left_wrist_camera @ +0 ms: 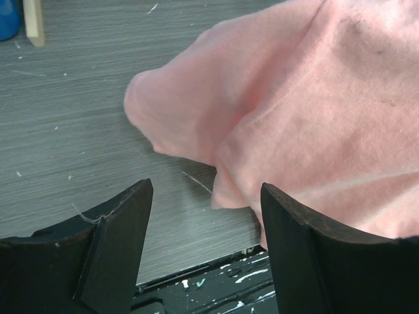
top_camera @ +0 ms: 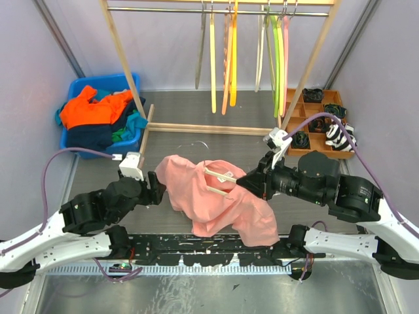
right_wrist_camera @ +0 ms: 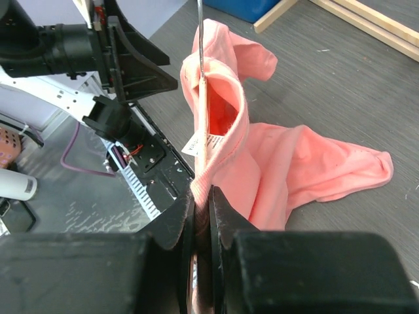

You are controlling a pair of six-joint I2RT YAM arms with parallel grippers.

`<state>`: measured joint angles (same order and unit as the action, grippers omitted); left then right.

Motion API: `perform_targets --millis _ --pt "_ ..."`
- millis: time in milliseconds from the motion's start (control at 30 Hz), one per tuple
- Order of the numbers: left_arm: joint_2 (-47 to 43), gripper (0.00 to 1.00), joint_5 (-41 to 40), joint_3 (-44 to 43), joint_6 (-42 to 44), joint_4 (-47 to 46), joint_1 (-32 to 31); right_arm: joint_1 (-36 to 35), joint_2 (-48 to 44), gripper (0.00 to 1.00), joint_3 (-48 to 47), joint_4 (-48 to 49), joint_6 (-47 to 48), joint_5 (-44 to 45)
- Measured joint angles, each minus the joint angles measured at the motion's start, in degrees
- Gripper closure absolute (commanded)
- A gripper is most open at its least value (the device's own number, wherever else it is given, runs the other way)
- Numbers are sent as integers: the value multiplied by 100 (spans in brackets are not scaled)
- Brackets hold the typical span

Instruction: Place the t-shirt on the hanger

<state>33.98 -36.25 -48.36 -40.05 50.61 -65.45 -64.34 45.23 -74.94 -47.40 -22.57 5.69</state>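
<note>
The salmon-pink t-shirt (top_camera: 219, 206) hangs from my right gripper over the grey table between the arms. The cream hanger (top_camera: 219, 175) is partly inside its neck opening, two pale bars showing. My right gripper (top_camera: 242, 183) is shut on the ribbed collar. In the right wrist view the hanger's arm (right_wrist_camera: 201, 124) runs down into that same grip (right_wrist_camera: 201, 196), and its wire hook (right_wrist_camera: 199, 33) points away. My left gripper (top_camera: 160, 188) stands open at the shirt's left edge. In the left wrist view a fold of the t-shirt (left_wrist_camera: 294, 98) hangs by the right finger, with nothing pinched between the fingers (left_wrist_camera: 118, 242).
A blue bin (top_camera: 75, 86) with orange and navy clothes sits at the back left. A wooden rack (top_camera: 124, 59) carries yellow, orange, green and pink hangers (top_camera: 232, 59). At the back right is a compartment tray (top_camera: 293, 98) of socks. A black strip (top_camera: 196, 248) runs along the near edge.
</note>
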Motion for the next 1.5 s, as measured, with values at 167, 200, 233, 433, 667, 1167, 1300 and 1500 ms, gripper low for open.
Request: perform_targets --millis 167,200,233,433,667,1167,1300,1500 --pt "74 25 90 37 199 -415 0 0 -66 99 -98 -37 -2 -105" --pt "76 25 92 35 238 -496 0 0 -81 99 -109 -46 0 -129" --pt "92 27 90 35 264 -568 0 0 -92 99 -120 -55 -2 -153" --pt "505 63 103 13 466 -905 0 0 -142 99 -136 -72 -7 -247" --pt "1104 100 -17 -487 485 -776 0 0 -225 99 -57 -24 -24 -273" --pt "1556 100 -1067 -2052 136 575 22 2 -286 99 175 87 -31 -413" --pt "1764 100 -1220 -2168 0 841 118 2 -271 99 205 105 -28 -470" --pt "1902 100 -1290 -2323 -133 1198 494 2 -284 99 232 105 -24 -584"
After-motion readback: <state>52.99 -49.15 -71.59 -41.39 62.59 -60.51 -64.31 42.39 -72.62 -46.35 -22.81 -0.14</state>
